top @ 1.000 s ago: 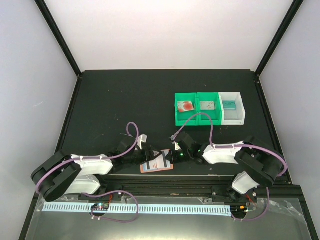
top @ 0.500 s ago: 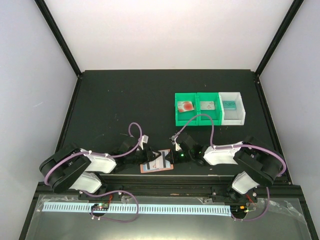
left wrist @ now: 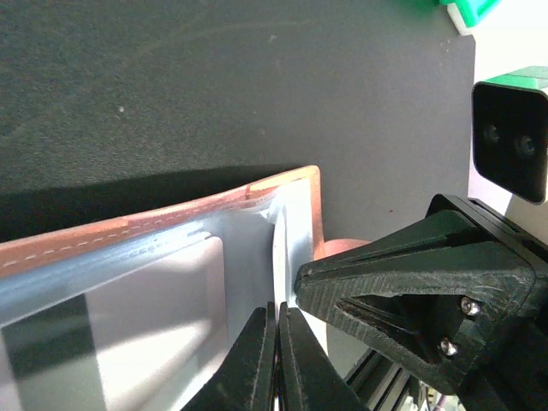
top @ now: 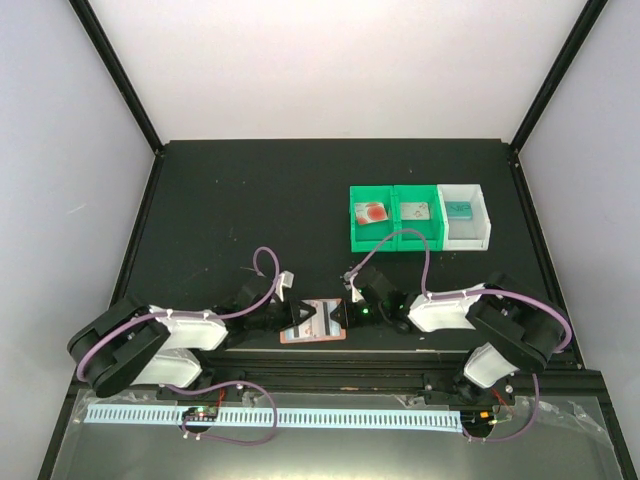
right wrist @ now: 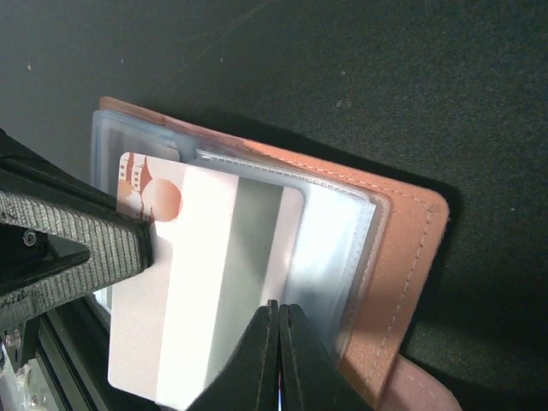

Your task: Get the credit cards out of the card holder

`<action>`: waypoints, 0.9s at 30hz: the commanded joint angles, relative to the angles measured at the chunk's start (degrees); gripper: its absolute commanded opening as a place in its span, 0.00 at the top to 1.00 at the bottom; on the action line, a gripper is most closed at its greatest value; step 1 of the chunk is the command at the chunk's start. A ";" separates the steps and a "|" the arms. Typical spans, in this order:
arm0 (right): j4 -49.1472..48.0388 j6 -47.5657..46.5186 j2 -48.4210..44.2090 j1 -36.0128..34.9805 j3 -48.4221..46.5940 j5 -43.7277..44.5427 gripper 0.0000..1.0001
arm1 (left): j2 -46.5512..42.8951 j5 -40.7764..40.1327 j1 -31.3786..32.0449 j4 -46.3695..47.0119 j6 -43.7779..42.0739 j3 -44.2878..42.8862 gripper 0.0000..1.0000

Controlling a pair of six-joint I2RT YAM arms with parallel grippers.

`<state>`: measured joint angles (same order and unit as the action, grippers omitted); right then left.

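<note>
Black matte tabletop (top: pixel 220 220), white enclosure walls. Item 1, left gripper (left wrist: pixel 276 306): jaws together, seemingly nipping a pale inner pocket edge of the card holder (right wrist: pixel 402 257), which lies open ahead and to the left of those jaws. Item 2, whitish credit card (right wrist: pixel 205 291) with reddish marks: part-way out of a clear sleeve, lying to the left of the right gripper (right wrist: pixel 278 306), whose closed jaws are beside its long edge. That arm is the nearer, but a pull straight back along its fingers would not draw the card out. Item 3, green and white bins (top: pixel 395 240): well ahead of the right jaws. Further cards in the sleeves: cannot tell. Snap tab: cut off.
</note>
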<state>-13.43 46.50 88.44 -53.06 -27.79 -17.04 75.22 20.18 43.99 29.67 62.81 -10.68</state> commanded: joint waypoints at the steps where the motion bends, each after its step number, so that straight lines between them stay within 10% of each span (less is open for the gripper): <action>1: 2.95 0.08 1.50 -0.11 2.10 2.32 0.96 | -3.24 -2.59 0.24 -4.43 -1.92 -0.31 0.98; 27: 13.18 1.68 -10.51 0.00 -3.46 -0.92 0.86 | -24.67 -9.43 0.30 -25.95 -14.25 -6.11 0.98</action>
<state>-5.19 46.70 81.43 -53.06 -28.01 -16.86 52.16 12.19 44.01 5.45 53.04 -14.87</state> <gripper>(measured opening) 0.116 0.020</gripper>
